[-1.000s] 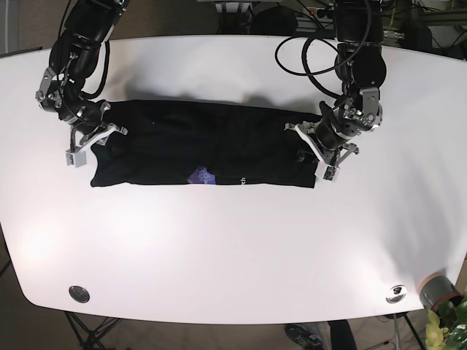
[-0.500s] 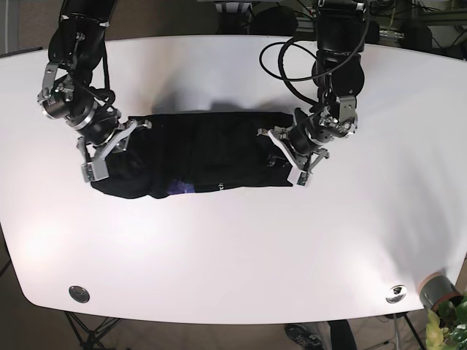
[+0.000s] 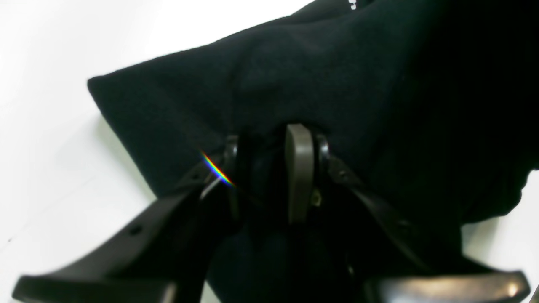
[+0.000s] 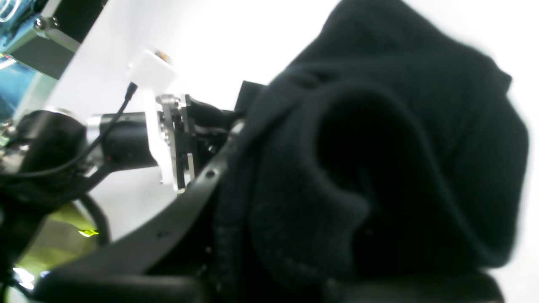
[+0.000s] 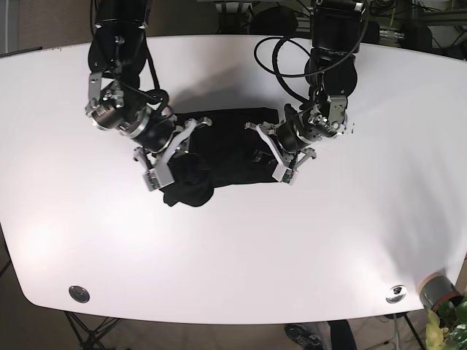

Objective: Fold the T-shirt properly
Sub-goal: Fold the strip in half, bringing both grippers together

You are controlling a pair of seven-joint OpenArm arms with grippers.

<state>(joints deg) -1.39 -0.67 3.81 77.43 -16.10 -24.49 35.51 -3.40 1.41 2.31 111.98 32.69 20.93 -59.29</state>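
Item: black T-shirt (image 5: 219, 149), bunched into a short band at the middle of the white table (image 5: 233, 248), toward the far side; its left end hangs in a loose lump (image 5: 188, 186) spilling toward the near edge, its right end lies flatter. Left gripper (image 3: 273, 168): clenched on the cloth, one pale finger (image 3: 299, 168) pressed into a fold at the shirt's right end (the second finger is mostly dark against the fabric). Right gripper (image 5: 169, 157): sits at the left end with cloth heaped over it; the wrist view shows fabric draped around the fingers, which are pinched on the cloth. Step in hand, as judged: the two ends are drawn toward each other to lay one half over the other. To do it well, hold the right end low and carry the raised left end over it so the layers stack rather than crumple, line up the edges before letting go, and keep the drooping lump on the left from folding under itself. Risk: the bunched left end sets down wrinkled and needs smoothing.
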